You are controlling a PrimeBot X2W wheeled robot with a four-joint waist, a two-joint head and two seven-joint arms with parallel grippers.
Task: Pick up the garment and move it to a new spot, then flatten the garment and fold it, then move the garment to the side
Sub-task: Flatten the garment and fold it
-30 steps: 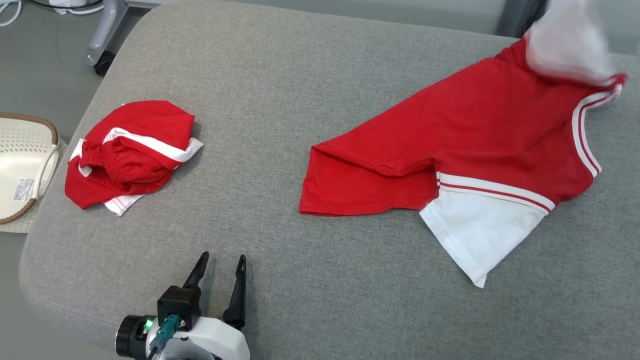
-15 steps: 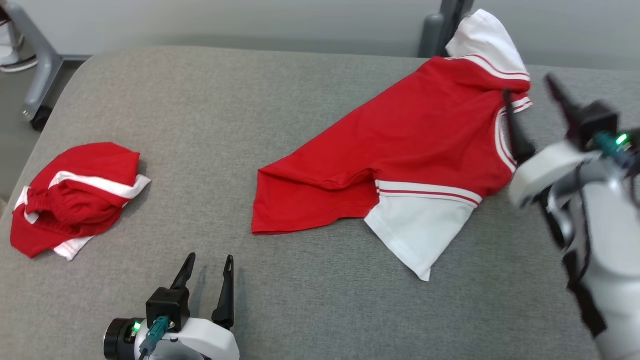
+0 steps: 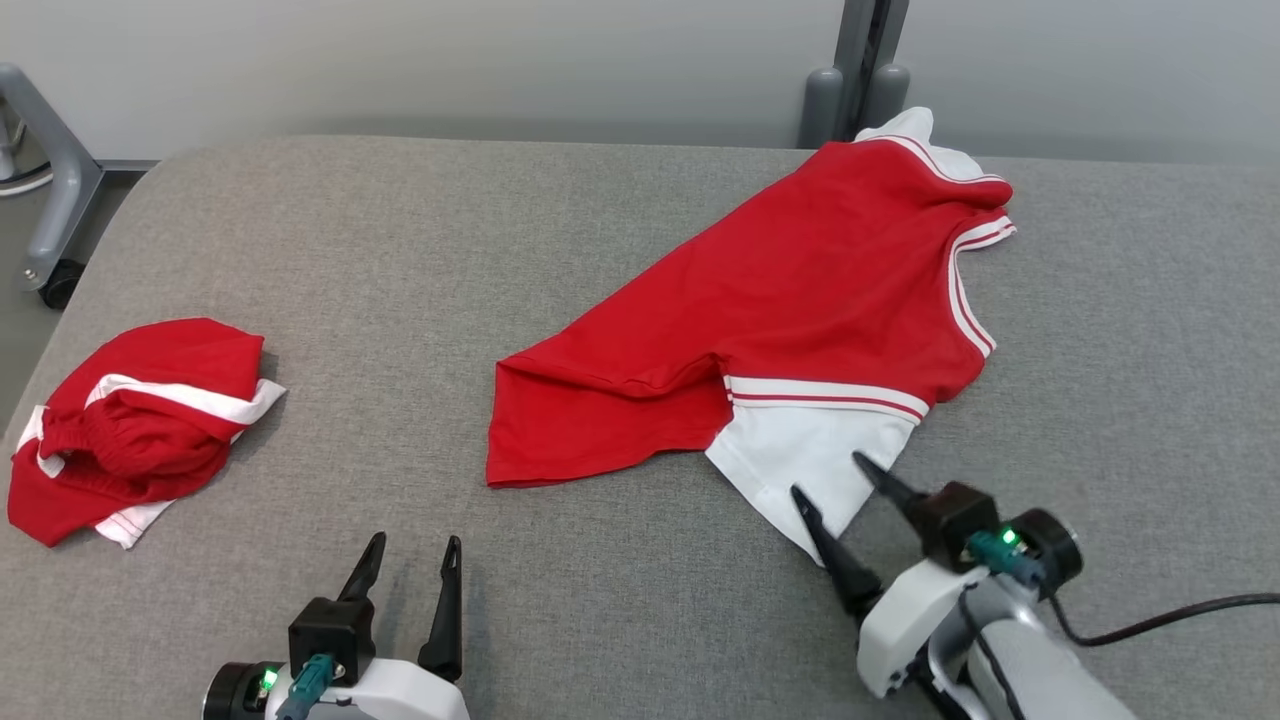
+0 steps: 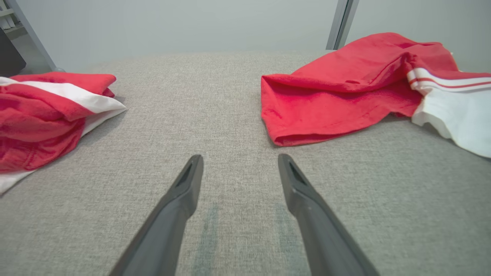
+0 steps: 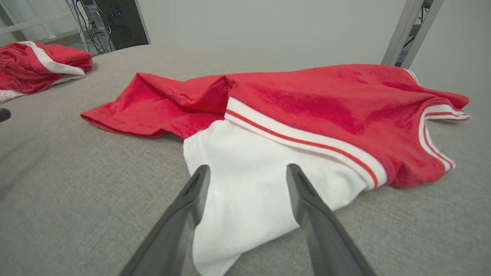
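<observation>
Head view has the red garment [image 3: 800,300] lying spread but rumpled on the grey padded surface [image 3: 500,230], toward the far right. Its body runs diagonally from a folded red hem near the middle up to a striped neckline beside the grey post [image 3: 862,60] at the far edge. One white sleeve [image 3: 800,460] points toward the robot, and another bit of white peeks out at the far end. The right gripper [image 3: 828,474] sits low at this near sleeve, its two dark fingers spread apart and holding nothing. In the right wrist view the fingers straddle the white cloth, and whether their tips touch it cannot be told. The left gripper [image 3: 415,540] rests at the lower left over bare grey fabric, jaws likewise parted and empty, well apart from the garment. In the left wrist view the red hem lies ahead and to the right of its fingers. A crumpled red-and-white bundle [image 3: 140,420] lies near the surface's left edge, well apart from the garment. A wheeled stand leg [image 3: 50,190] stands on the floor beyond the left corner.
</observation>
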